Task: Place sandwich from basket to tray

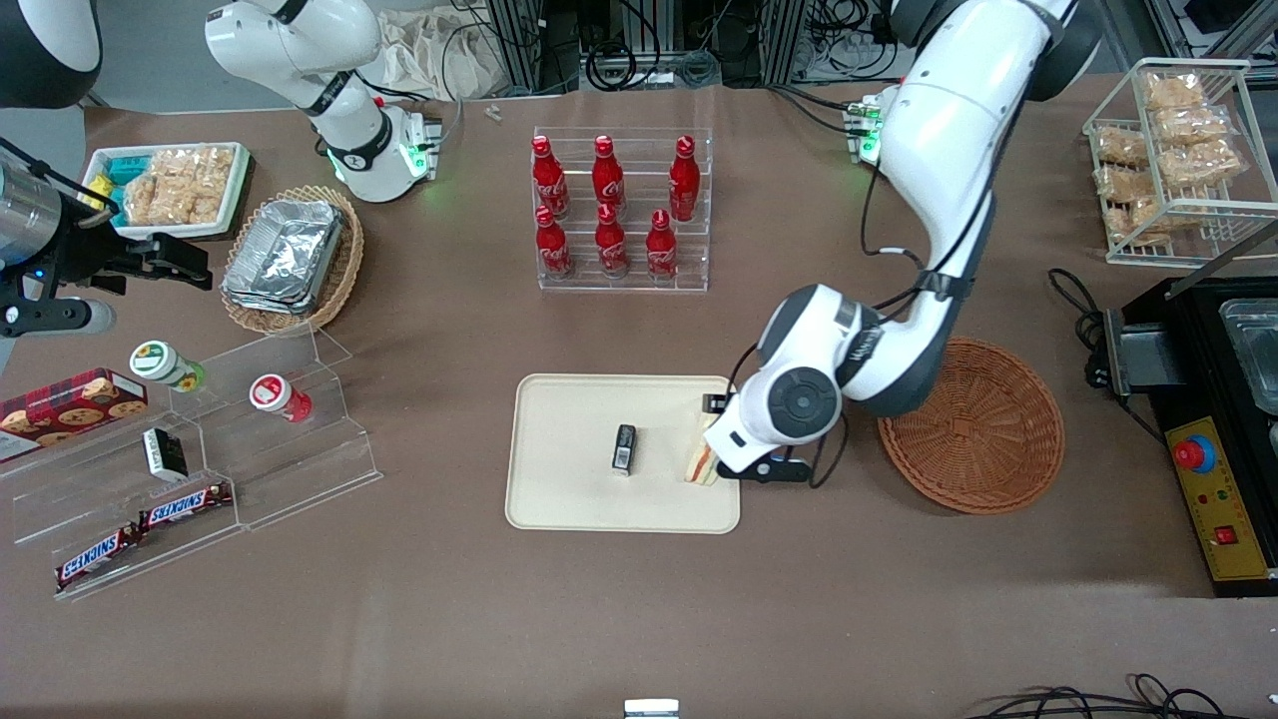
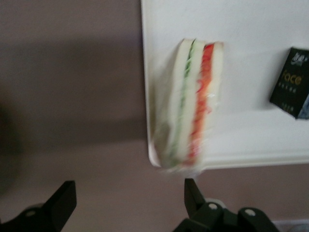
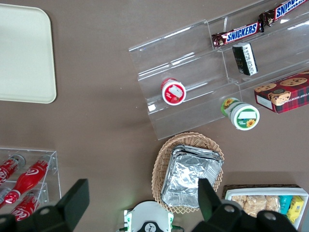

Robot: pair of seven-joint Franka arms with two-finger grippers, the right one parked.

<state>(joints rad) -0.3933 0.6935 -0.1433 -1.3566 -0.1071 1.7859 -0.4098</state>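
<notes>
The tray (image 1: 559,499) is lying on the brown table (image 1: 639,619), nearest the front camera among the task's things. The sandwich (image 1: 702,461) is sitting on the tray at the edge toward the working arm's end of the table, its cut face of green and orange-red filling (image 2: 195,104) showing in the left wrist view, where it is reaching right to the tray's rounded corner (image 2: 153,157). A small black box (image 1: 624,446) is resting near the tray's middle, apart from the sandwich. The end effector (image 1: 744,461) is hovering just beside the sandwich, over the tray's edge; its two black fingers (image 2: 192,193) are standing wide apart and are gripping nothing, with the sandwich lying clear of them. The round reddish-brown basket (image 1: 983,469) is sitting near the tray, toward the working arm's end, partly under the white arm. Farther from the camera, a clear rack of red bottles (image 1: 611,205) is standing upright.
</notes>
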